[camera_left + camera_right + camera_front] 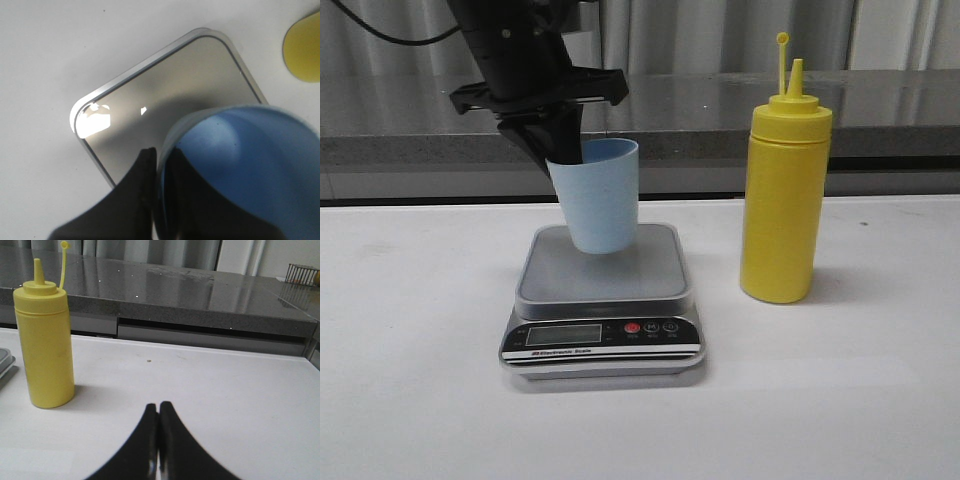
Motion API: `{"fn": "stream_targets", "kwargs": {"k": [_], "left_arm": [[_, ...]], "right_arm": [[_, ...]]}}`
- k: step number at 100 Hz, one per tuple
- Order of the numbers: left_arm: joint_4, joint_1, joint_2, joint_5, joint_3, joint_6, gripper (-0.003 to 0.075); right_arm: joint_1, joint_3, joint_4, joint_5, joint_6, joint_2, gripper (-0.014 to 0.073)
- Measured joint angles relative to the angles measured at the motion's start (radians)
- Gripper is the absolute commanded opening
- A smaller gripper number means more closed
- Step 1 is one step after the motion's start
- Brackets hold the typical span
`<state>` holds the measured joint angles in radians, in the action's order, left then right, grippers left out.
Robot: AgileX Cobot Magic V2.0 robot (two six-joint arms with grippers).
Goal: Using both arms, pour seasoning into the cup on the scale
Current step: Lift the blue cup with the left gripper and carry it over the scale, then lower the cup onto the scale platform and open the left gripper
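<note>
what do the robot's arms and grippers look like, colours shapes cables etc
The left arm is glossy black, ending in a wide flat black bracket above tapered black fingers; a thin black cable loops off at the upper left. The left gripper shows smooth, matte black curved fingers. The right gripper has matching black fingers narrowing to blunt tips. No markings are visible.

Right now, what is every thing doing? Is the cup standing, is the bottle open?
cup: tilted, held by its rim over the scale, looks empty
left gripper: shut on the cup's rim
scale: flat on table, display unreadable
seasoning bottle: upright, untouched, stopper off nozzle
right gripper: shut, holding nothing
</note>
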<state>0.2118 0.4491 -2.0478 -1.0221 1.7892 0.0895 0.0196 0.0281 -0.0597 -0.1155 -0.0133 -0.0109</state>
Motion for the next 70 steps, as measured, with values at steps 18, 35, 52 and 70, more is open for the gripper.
{"fn": "stream_targets", "kwargs": {"k": [18,35,52,70], "left_arm": [[-0.001,0.004,-0.023,-0.002,0.000,0.000,-0.0018],[-0.002,0.004,-0.030,-0.002,0.007,0.000,-0.0018],[-0.002,0.004,-0.036,-0.010,0.015,0.000,-0.0018],[-0.002,0.004,-0.038,-0.019,0.021,0.000,0.0016]], "right_arm": [[0.000,0.000,0.000,0.000,0.000,0.000,-0.0067],[0.000,0.000,0.000,0.000,0.000,0.000,-0.0067],[0.000,0.000,0.000,0.000,0.000,0.000,-0.0067],[0.000,0.000,0.000,0.000,0.000,0.000,-0.0067]]}}
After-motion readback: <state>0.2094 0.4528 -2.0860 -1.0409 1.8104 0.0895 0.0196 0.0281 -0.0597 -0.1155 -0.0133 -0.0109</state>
